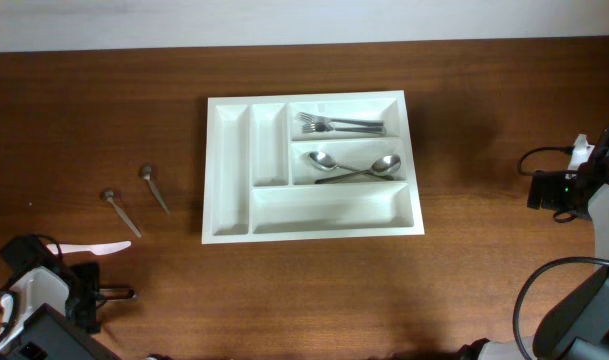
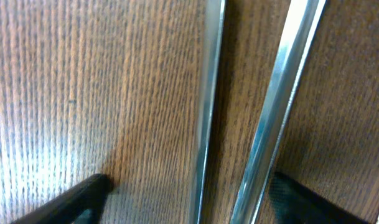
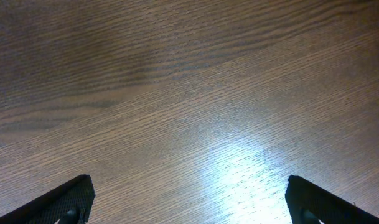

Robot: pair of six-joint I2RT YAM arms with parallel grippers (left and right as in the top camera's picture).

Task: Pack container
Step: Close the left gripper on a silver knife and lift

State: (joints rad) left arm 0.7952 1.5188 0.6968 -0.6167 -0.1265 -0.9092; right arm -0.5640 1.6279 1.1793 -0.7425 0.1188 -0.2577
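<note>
Cutlery tray (image 1: 329, 208): white, mid-table; forks (image 1: 339, 125) in top right compartment, two spoons (image 1: 354, 167) in the one below.
Left gripper (image 2: 192, 199): fingers apart, over the two arms of a pair of metal tongs.
Right gripper (image 3: 189, 199): fingers apart over table (image 3: 177, 93).

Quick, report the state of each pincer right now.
Left pincer: open, straddling the two arms of a pair of metal tongs, gripping nothing.
Right pincer: open and empty, only bare table beneath it.
</note>
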